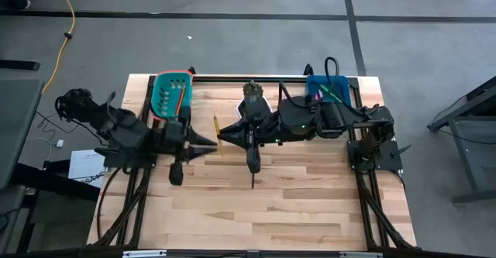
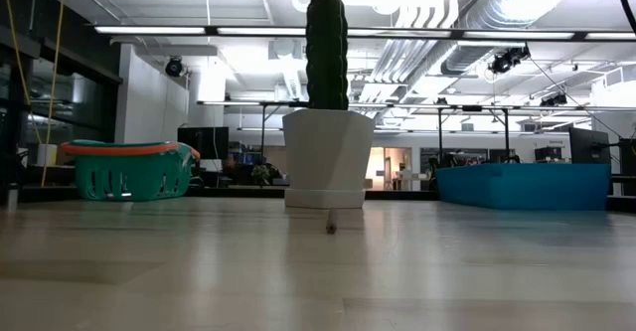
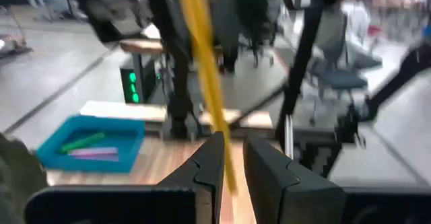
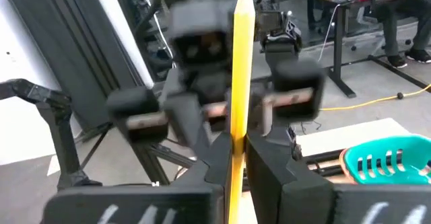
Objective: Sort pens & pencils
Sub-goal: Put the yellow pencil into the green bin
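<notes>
A yellow pencil (image 1: 218,134) is held above the table's middle, between both grippers. My left gripper (image 1: 212,146) comes from the table's left and my right gripper (image 1: 221,134) from the right; only the right is shut on the pencil. A dark pencil (image 1: 253,180) lies flat on the table nearer the front edge, and its end shows in the low view (image 2: 331,227). Orange pencils lie in the teal basket (image 1: 170,94). Green and pink pens (image 3: 87,146) lie in the blue bin (image 1: 329,87). My left gripper is at the yellow pencil near its lower end (image 3: 231,177), its two fingers still a little apart, coming level from the table's left, with the fingers across the pencil. The pencil is clear of the table. My right gripper pinches the yellow pencil's shaft (image 4: 241,126) between its two fingers, coming level from the table's right and crossing the pencil. The pencil stands up past the fingers, off the table.
A white pot with a tall cactus (image 2: 328,152) stands at the middle of the table's far edge (image 1: 252,95), between the teal basket (image 2: 124,172) and the blue bin (image 2: 522,185). Bare wood lies toward the near edge (image 1: 256,219).
</notes>
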Robot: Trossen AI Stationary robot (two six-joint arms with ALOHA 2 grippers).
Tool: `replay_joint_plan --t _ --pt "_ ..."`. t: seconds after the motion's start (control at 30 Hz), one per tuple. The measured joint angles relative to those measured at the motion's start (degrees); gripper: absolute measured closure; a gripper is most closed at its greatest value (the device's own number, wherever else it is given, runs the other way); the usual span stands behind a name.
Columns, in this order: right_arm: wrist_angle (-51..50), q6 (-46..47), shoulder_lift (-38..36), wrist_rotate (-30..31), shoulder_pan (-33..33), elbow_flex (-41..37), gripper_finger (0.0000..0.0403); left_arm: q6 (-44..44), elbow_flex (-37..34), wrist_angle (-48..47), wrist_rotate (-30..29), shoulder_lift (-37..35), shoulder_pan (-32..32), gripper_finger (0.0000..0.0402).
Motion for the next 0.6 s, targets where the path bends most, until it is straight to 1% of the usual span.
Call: replay_joint_plan --t 0.1,0.23,0.6 --pt "-0.21 -0.39 -0.02 0.02 0.05 0.00 0.0378 0.71 0.18 1.62 0.62 -0.07 1.25 0.0355" --pt "-0.30 -0.81 0.00 -0.18 0.11 0.00 0.0378 1.37 0.12 3.24 4.34 0.14 2.75 0.0355" --pt "-1.05 -1.46 -0.22 -0.83 0.09 0.00 0.0378 2.44 0.12 4.05 5.10 0.11 3.32 0.0355"
